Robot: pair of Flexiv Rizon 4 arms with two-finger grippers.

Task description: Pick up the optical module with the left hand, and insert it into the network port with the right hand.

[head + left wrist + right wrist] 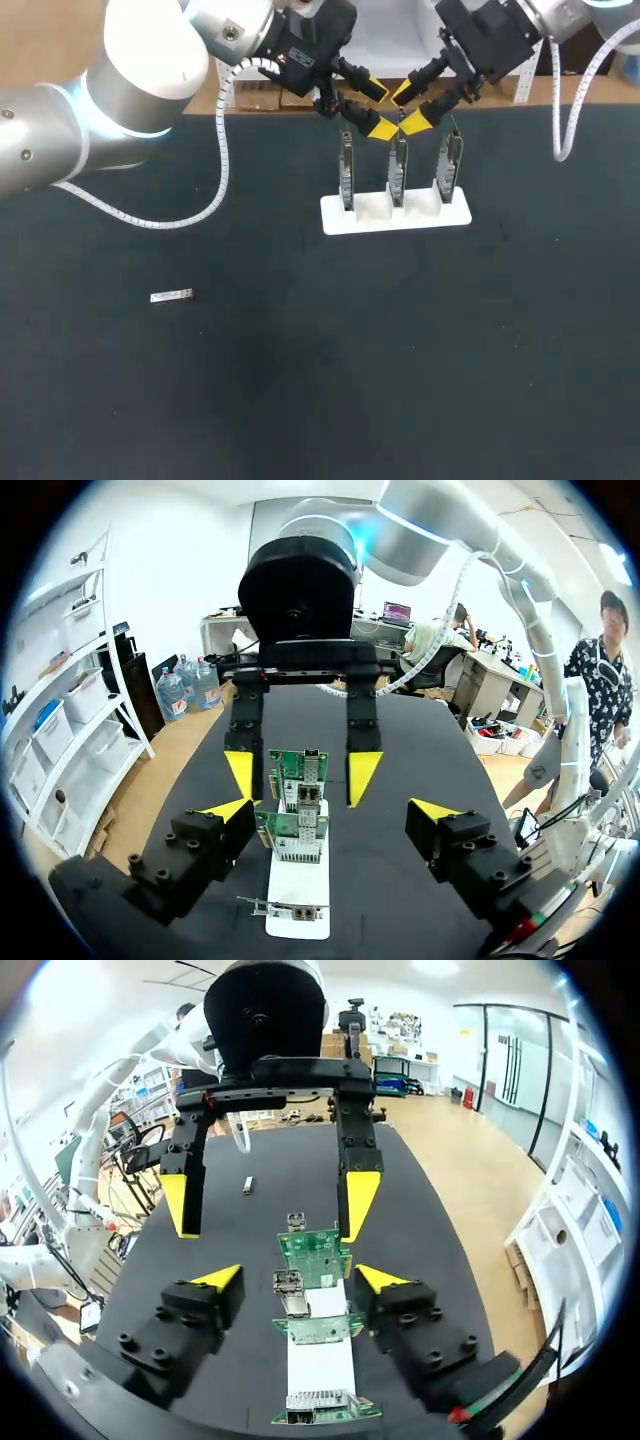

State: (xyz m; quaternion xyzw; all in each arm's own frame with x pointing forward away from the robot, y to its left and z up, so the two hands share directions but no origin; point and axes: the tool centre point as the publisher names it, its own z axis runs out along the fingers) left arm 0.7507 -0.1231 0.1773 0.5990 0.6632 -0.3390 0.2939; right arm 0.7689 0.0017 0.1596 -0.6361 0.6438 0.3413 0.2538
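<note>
Optical module lies flat on the dark worktop, alone on your left side and well apart from everything else, with nothing touching it. From the right wrist view you see it as a small pale sliver far ahead, beyond the other arm's fingers.

Your left fingers hang above the back of the worktop near the middle and stand wide apart, holding nothing. Your right fingers hang just beside them, coming in from the other side, also spread wide and empty. The two sets of yellow tips face each other closely but do not appear to touch.

Just below both sets of fingers stands a white stand with three green network cards held upright in its slots, side by side in a row. In both wrist views the row of cards runs along the gap between the spread tips, below them, and no finger touches a card. You can make out a silver network port on the edge of one card; the other ports are too small to tell apart clearly.
</note>
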